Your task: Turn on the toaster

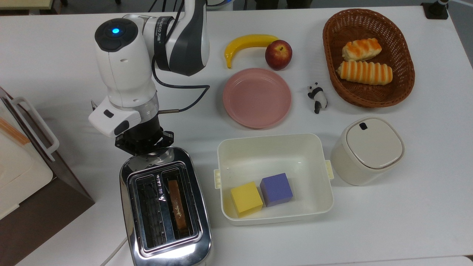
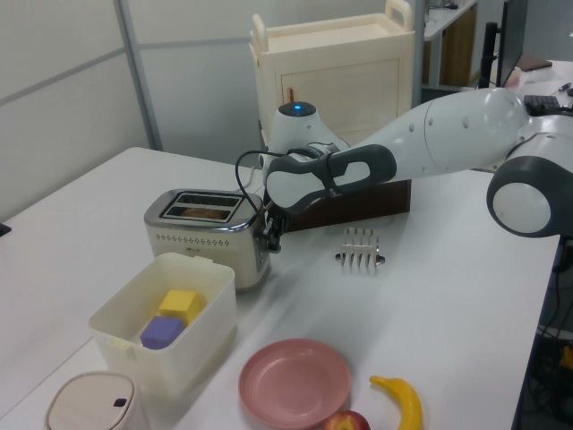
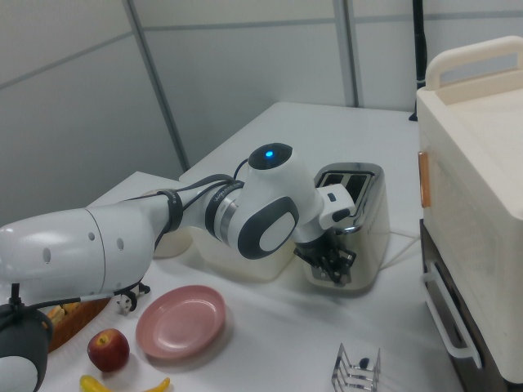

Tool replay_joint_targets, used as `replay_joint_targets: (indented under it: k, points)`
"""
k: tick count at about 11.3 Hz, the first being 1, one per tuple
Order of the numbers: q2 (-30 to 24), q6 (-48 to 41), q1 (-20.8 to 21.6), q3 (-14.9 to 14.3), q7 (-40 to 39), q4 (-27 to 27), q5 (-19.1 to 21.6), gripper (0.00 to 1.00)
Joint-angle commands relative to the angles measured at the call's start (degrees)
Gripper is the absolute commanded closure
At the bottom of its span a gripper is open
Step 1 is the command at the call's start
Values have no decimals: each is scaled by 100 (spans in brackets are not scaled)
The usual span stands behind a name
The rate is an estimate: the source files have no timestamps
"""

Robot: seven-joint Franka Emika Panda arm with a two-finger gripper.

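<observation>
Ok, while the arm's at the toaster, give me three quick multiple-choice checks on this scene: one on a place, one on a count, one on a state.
1. Where is the gripper?
A. Over the basket
B. At the toaster's end, low on its side
C. Inside the white bin

2. How many blocks lie in the white bin?
A. One
B. Two
C. Four

3. How does the bread slice sit?
A. Sunk in its slot
B. Standing well above the slot
C. On the pink plate

Answers: 1 B, the left view shows it against the end face. 2 B, one yellow, one purple. 3 A, its top lies below the slot rim.
</observation>
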Motion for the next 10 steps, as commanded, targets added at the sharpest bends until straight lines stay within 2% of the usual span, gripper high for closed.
replay_joint_targets:
  k: [1,6,8,10]
  points:
    - [-144,-41,39,-95,-35,-154,-2,100]
    - [-821,-1183,83,-112,-26,-153,-124,100]
    - [-1015,-1685,213,-68,271,-145,-222,100]
    - [-1138,-2263,548,-95,885,-145,-685,100]
